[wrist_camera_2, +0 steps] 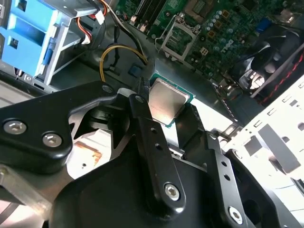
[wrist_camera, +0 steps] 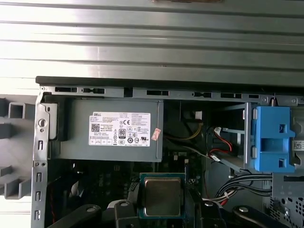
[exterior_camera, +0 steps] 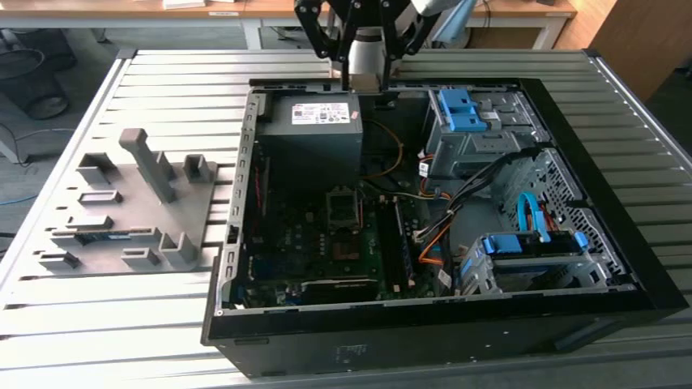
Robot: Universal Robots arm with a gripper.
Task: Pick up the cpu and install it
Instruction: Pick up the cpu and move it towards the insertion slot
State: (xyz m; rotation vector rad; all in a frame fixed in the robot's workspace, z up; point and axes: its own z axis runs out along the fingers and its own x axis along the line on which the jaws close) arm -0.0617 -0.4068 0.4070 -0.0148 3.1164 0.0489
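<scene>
In both wrist views the gripper (wrist_camera_2: 166, 108) (wrist_camera: 162, 211) has its fingers (wrist_camera_2: 144, 111) clamped on two opposite edges of the cpu (wrist_camera_2: 166, 102) (wrist_camera: 162, 195), metal face showing. In the exterior view the gripper (exterior_camera: 365, 81) hangs at 12 o'clock of the open case (exterior_camera: 433, 312), over the power supply (exterior_camera: 313, 134). The socket (exterior_camera: 342, 204) lies near the case's middle, at 6 o'clock from the power supply and well apart from the gripper. Cables (exterior_camera: 476, 186) run at the socket's 3 o'clock towards blue drive caddies (exterior_camera: 459, 109). A grey fixture (exterior_camera: 130, 211) sits on the table (exterior_camera: 162, 81) at the case's 9 o'clock.
</scene>
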